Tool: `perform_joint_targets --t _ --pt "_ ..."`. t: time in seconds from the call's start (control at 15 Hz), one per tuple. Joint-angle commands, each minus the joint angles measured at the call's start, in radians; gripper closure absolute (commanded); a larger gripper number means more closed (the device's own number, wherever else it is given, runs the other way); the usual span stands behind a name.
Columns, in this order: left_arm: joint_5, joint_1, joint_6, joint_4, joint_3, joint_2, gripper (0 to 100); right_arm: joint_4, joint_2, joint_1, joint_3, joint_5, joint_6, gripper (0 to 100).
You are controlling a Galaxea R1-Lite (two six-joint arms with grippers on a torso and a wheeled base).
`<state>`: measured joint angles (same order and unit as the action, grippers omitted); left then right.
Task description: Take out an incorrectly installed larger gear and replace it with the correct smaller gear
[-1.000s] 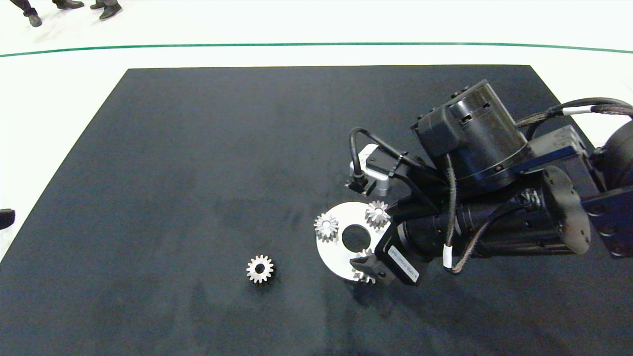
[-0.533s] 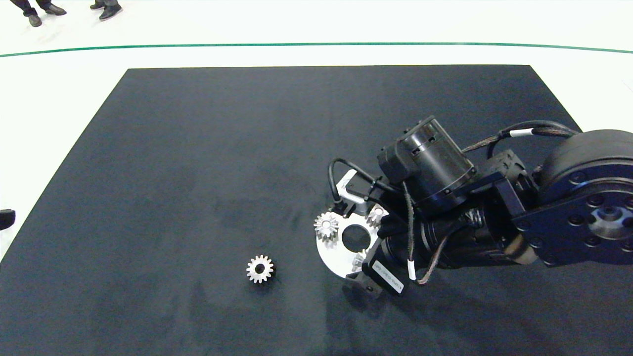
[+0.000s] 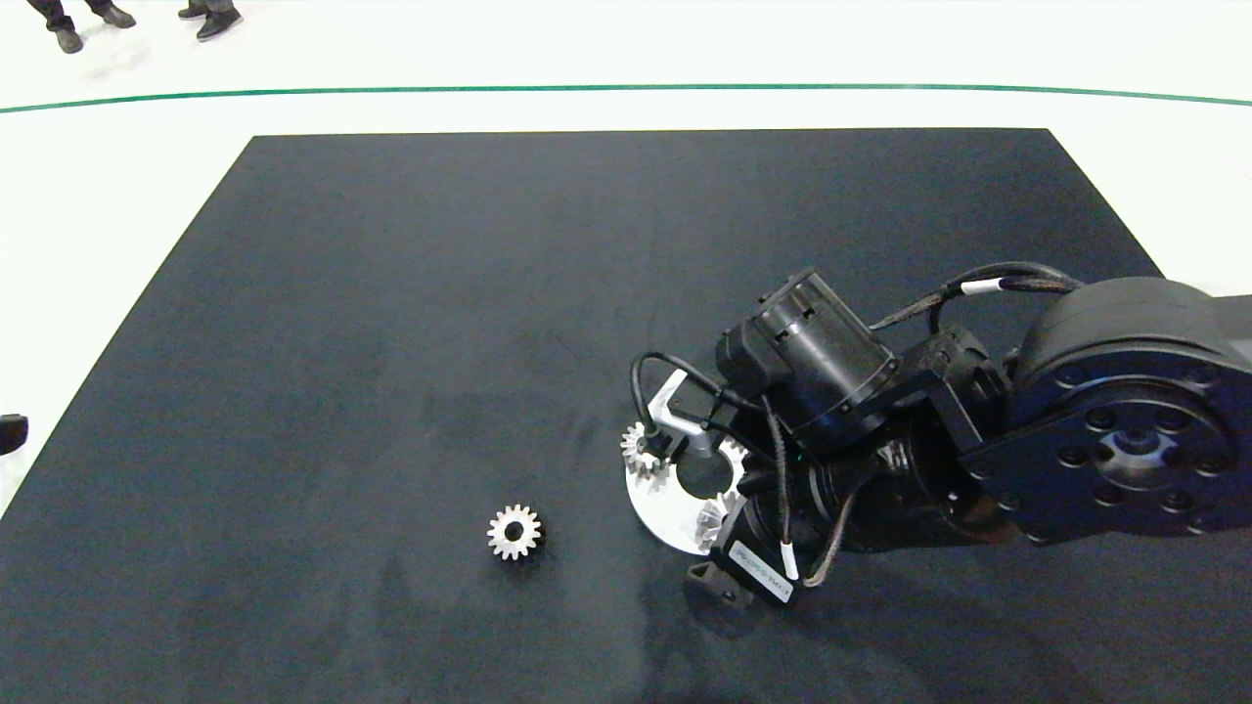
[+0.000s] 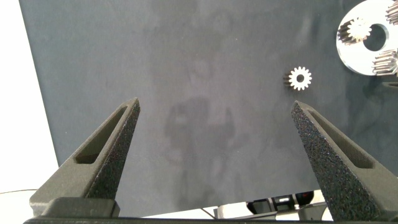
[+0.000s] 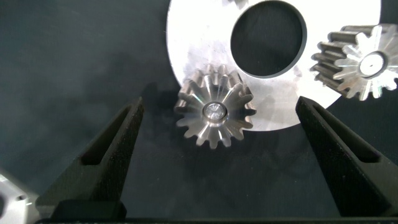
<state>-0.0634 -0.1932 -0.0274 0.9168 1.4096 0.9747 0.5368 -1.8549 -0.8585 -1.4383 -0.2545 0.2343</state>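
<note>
Fingers of my right gripper [image 5: 214, 162] spread wide either side of the larger star-like silver gear [image 5: 215, 114] on the round silver plate's [image 5: 205, 43] rim. My left gripper [image 4: 214, 155] hangs open near the mat's left edge; the smaller silver gear [image 3: 514, 532] lies loose on the black mat [image 3: 391, 293].

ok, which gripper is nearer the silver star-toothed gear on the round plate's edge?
Right gripper: its open fingers straddle that gear. Left gripper hangs far off, over bare mat.

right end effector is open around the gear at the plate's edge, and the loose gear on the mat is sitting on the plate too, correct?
Not quite. Head view shows the loose gear lying on the black mat, apart from the plate. The right end effector is open around the gear at the plate's edge.
</note>
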Motion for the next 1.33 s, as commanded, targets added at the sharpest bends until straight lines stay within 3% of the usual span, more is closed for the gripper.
perform_joint_targets --t 0.07,0.47,0.67,1.33 --pt "-0.001 0.0 0.0 0.005 0.0 -0.001 0 0.012 -0.04 -0.001 -0.013 -0.017 0.002 0" --pt "-0.003 0.0 -0.005 0.007 0.0 -0.001 0 0.032 -0.052 -0.002 -0.024 -0.02 0.002 8" --pt "-0.003 0.0 -0.005 0.007 0.0 -0.001 0 0.043 -0.047 -0.016 -0.019 -0.052 0.004 14" --pt "-0.003 0.0 -0.006 0.007 0.0 -0.002 0 0.058 -0.056 -0.016 -0.024 -0.054 0.002 33"
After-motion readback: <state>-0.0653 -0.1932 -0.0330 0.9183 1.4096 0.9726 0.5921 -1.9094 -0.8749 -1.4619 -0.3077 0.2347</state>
